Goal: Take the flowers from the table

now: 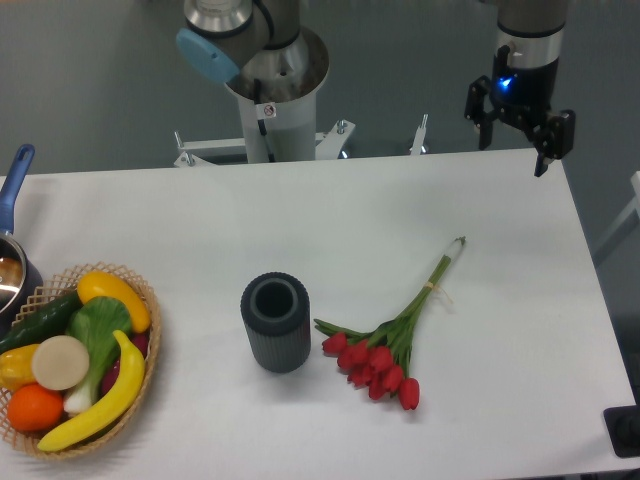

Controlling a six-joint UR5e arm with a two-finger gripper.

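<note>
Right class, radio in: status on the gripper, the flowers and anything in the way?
Gripper open, high over the table's far right edge. Flowers flat on table, untouched. Vase upright left of blooms, apart; stems clear.

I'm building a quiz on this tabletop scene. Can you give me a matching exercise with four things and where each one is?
Things:
1. flowers
2. vase
3. basket of fruit and vegetables
4. gripper

Places:
A. at the table's left edge
B. above the far right corner of the table, holding nothing
C. upright near the middle of the table
D. lying flat just right of the vase, blooms toward the camera

Pairs: 1-D, 2-C, 3-A, 4-B
</note>
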